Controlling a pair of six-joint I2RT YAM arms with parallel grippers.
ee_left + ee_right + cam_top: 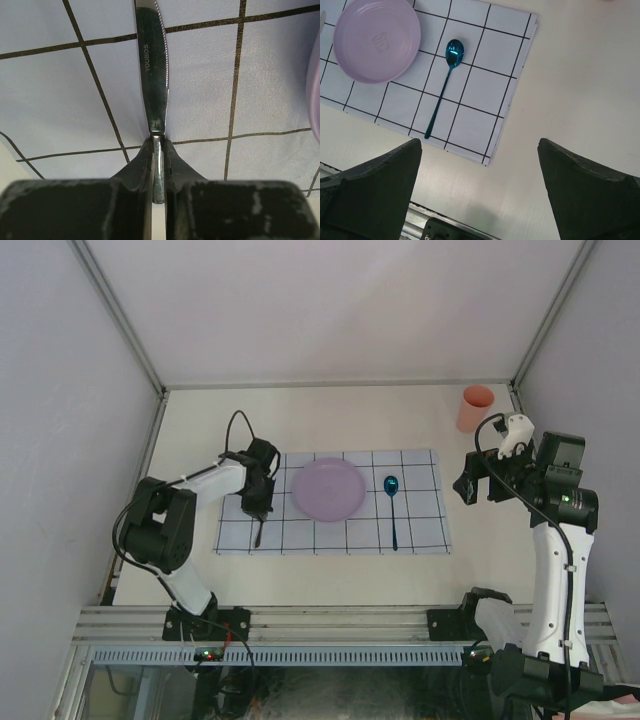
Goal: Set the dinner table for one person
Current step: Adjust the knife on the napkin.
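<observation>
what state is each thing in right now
knife, clamped at its handle by the left gripper, blade over the cloth
left gripper, shut on the knife
right gripper, open, empty
plate, upright and empty on the cloth
spoon, lying flat on the cloth, right of the plate
cup, standing upright on the dinner table
cloth, spread flat

The off-white tabletop [330,420] in front of me is matte and plain, edged by aluminium rails [340,384]. A pale blue-grey cloth [420,525] with a dark grid lies flat across its middle, long side running parallel to my near edge. A salmon-pink cup [475,407] stands upright in the far right corner, well apart from the cloth.
</observation>
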